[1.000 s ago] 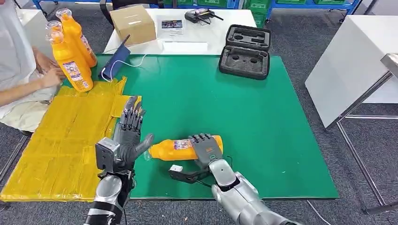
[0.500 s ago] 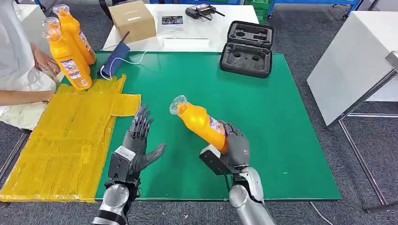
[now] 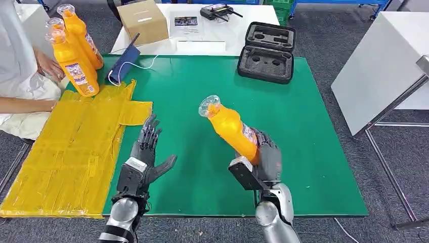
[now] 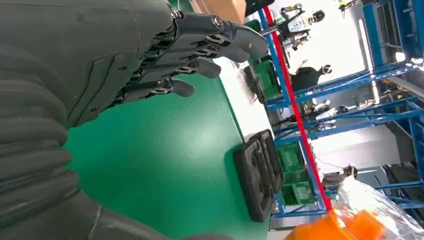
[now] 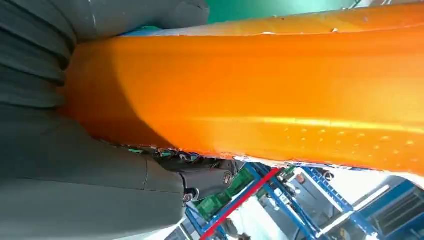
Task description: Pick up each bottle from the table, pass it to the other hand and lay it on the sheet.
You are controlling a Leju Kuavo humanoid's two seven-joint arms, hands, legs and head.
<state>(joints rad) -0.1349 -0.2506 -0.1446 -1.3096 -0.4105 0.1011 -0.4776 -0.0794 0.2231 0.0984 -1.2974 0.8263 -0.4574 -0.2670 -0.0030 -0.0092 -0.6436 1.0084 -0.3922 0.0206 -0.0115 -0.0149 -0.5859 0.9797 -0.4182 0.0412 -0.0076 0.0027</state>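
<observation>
My right hand (image 3: pixel 264 161) grips an orange bottle (image 3: pixel 230 128) by its lower body, lifted off the green table (image 3: pixel 212 101) and tilted with its clear cap toward the far left. In the right wrist view the bottle (image 5: pixel 260 85) runs across the frame against the palm. My left hand (image 3: pixel 145 152) is held up open near the table's front, palm facing the bottle, fingers spread (image 4: pixel 200 45); the cap end of the bottle (image 4: pixel 360 220) shows in the left wrist view. The yellow sheet (image 3: pixel 71 147) lies on the left. Three more orange bottles (image 3: pixel 73 50) stand at the far left corner.
A person (image 3: pixel 20 76) sits at the left with a hand by the standing bottles. A black foam case (image 3: pixel 267 53), a blue pouch (image 3: pixel 123 65) and a cardboard box (image 3: pixel 144 21) lie at the back. A white table (image 3: pixel 384 66) stands to the right.
My right hand lifted the bottle from lying on the table, swung it up to a tilted stance and moved it slightly right. My left hand shifted a little toward the table's middle, staying open.
</observation>
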